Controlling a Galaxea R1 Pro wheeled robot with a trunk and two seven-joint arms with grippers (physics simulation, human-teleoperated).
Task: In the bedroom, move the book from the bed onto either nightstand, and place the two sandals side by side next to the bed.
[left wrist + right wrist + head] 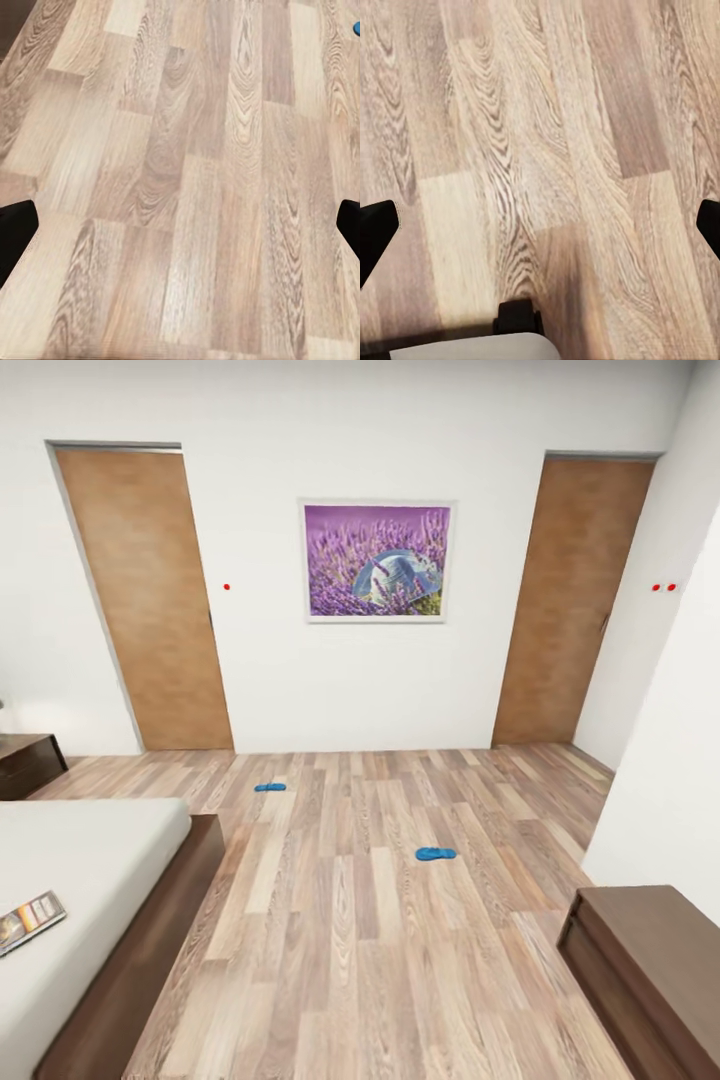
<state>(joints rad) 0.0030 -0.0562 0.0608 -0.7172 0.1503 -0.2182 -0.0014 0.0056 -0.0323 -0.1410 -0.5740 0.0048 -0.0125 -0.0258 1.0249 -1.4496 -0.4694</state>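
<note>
The left gripper (180,225) is hanging over bare wood floor (187,187), its two dark fingertips (15,236) showing at opposite edges of the left wrist view, spread wide apart with nothing between them. A sliver of blue (357,28) is peeking in at a far corner of that view, well away from the fingers; it is too small to tell for certain which sandal it is. The right gripper (540,225) is likewise hovering over planks, fingertips (376,232) held wide apart and empty, with a dark part (517,316) and a pale rounded surface (472,346) showing at the edge of its view.

In the head view, nearest on the left, the bed (130,960) is lying with its pale mattress on a dark brown frame, and the book (28,920) is resting flat on the mattress toward its left edge. On the right, a dark brown dresser (650,960) is standing against the white wall. Farther out on the open floor, one sandal (436,853) is lying well apart from the bed's foot corner. The other sandal (269,787) is lying farther still, beyond the bed's far corner, well apart from the first. A nightstand (28,760) is standing beyond the bed at the left edge. On the far wall, a lavender picture (377,560) is hanging between two wooden doors (150,600).
</note>
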